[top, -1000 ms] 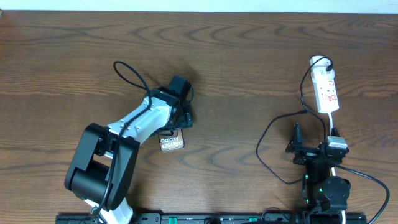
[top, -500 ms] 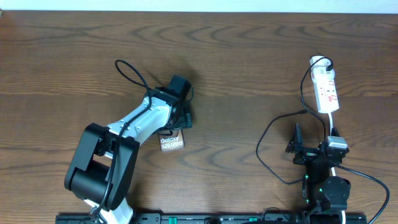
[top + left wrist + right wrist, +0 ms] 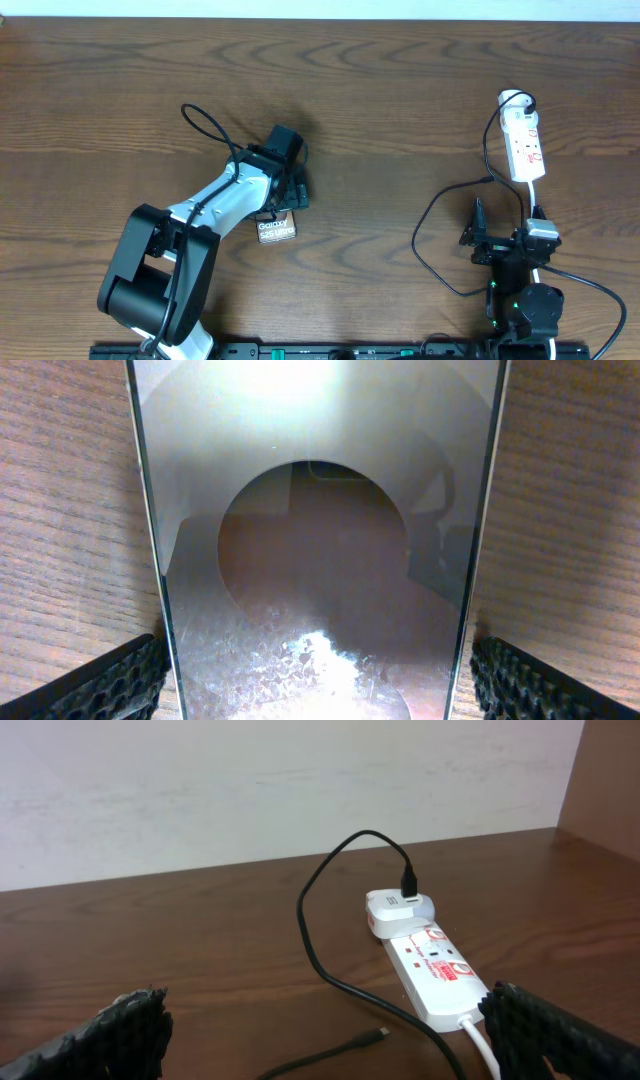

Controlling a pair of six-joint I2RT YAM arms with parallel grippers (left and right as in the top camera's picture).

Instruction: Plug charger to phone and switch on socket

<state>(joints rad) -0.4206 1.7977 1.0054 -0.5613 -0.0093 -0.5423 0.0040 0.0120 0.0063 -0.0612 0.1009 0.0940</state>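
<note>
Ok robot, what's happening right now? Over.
Left gripper open, astride the phone. Right gripper open, empty, facing the power strip. Charger tip loose on table, not in phone. Nothing in the way.

white "Galaxy" lettering on phone [image 3: 277,230]

1. A dark wooden table [image 3: 400,90] is shown, grain running left to right.
2. The phone [image 3: 277,230] is laid flat, left of centre.
3. The socket [image 3: 524,145] is set far right, with the charger [image 3: 418,240] looped nearer.
</note>
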